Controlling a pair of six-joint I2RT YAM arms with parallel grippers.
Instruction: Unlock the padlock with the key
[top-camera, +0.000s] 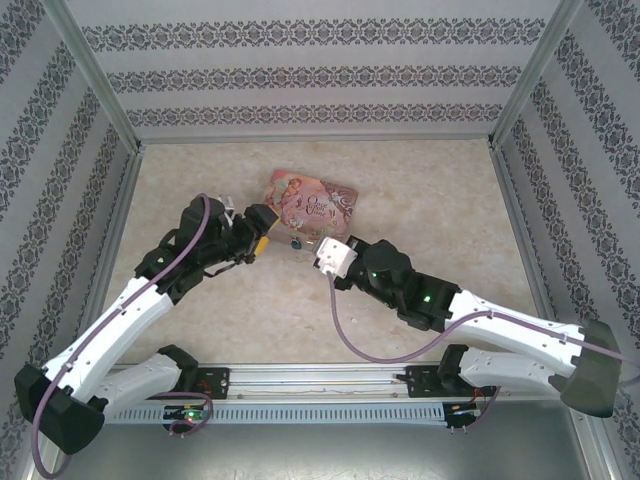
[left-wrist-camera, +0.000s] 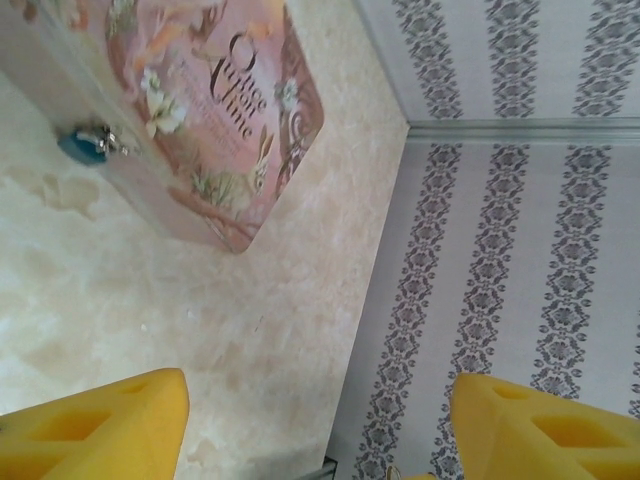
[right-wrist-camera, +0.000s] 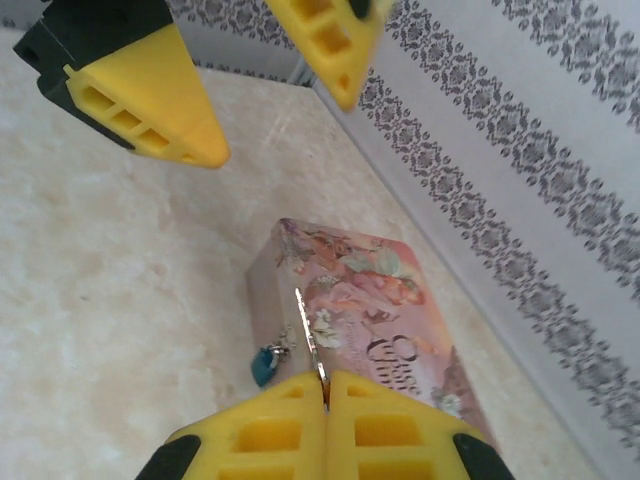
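Here, pink tin, padlock on side, key in right tool

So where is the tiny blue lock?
In the top view the teal padlock sits against the near side of the pink tin, mid-table, just ahead of the right gripper.

The pink tin bears curly lettering — "Once … Time" — middle words unclear.

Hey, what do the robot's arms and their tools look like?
The left arm and right arm are white shells with black joints, each trailed by a purple cable. The left tool and right tool have yellow wedge-shaped fingers with square hollows, on black mounts.
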